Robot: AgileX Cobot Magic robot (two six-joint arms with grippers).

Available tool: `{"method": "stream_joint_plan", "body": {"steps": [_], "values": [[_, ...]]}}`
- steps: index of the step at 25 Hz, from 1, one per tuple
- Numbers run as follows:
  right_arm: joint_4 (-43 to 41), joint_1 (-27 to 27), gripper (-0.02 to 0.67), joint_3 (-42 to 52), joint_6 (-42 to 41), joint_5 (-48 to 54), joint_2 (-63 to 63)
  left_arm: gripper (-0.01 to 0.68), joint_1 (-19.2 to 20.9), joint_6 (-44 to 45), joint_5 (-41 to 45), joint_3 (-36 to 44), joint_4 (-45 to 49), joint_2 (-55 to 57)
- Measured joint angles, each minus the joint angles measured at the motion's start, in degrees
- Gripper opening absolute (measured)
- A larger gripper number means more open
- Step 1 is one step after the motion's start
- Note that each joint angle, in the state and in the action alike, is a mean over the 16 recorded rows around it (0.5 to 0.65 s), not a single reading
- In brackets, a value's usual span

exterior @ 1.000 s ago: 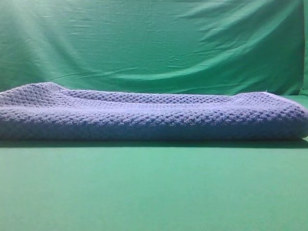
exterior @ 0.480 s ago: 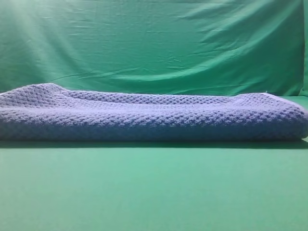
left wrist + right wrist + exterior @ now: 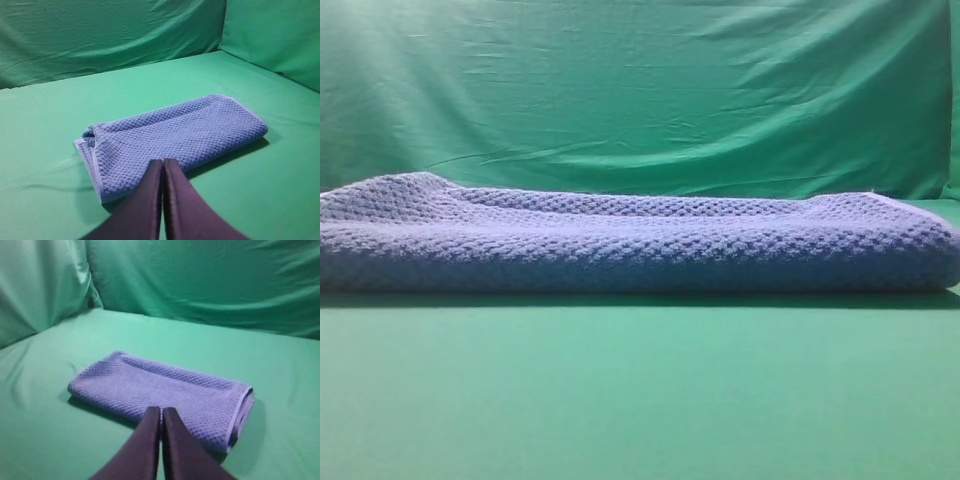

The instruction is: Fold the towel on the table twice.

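The blue-grey waffle-knit towel (image 3: pixel 640 245) lies folded in layers on the bright-green table (image 3: pixel 640 400), spanning the exterior view. In the left wrist view the towel (image 3: pixel 175 135) is a folded rectangle, its stacked pale hems at the left end. In the right wrist view the towel (image 3: pixel 160 392) shows its hemmed layers at the right end. My left gripper (image 3: pixel 163 162) is shut and empty, raised near the towel's near edge. My right gripper (image 3: pixel 161 411) is shut and empty, likewise raised near the towel's near edge. Neither gripper shows in the exterior view.
A wrinkled green backdrop cloth (image 3: pixel 640 90) hangs behind the table and wraps round its sides (image 3: pixel 275 35) (image 3: pixel 40 285). Bare table surface lies in front of and around the towel.
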Motion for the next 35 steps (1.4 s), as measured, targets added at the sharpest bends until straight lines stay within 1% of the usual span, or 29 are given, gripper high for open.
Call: {"method": "stream_joint_plan", "body": {"steps": [4,8,11,16,20,23,28,35], "values": [[0.78,-0.03,0.0,2.14,-0.13,-0.81,-0.92,0.0,0.02,-0.05,-3.71,3.31,0.14,-0.01],[1.14,-0.07,0.0,6.53,-0.24,-5.87,-0.97,0.0,0.03,-0.09,-9.76,8.44,0.65,-0.01],[1.02,-0.07,0.0,11.25,-0.29,-12.54,-0.97,0.0,0.03,-0.1,-15.13,13.27,1.13,-0.01],[0.78,-0.07,0.0,20.63,-0.31,-26.36,-0.97,0.0,0.03,-0.1,-23.26,21.28,0.86,-0.01],[0.77,-0.07,0.0,27.06,-0.31,-35.79,-0.97,0.0,0.03,-0.1,-27.47,25.88,-0.45,-0.01],[0.77,-0.07,0.0,30.41,-0.31,-40.56,-0.97,0.0,0.03,-0.1,-29.11,27.92,-1.77,-0.01],[0.77,-0.07,0.0,33.28,-0.31,-43.65,-0.97,0.0,0.03,-0.1,-29.98,29.05,-4.19,-0.01],[0.18,-0.07,0.0,34.82,-0.31,-41.11,-0.97,0.0,0.03,-0.1,-30.72,31.01,-4.7,0.0]]}}
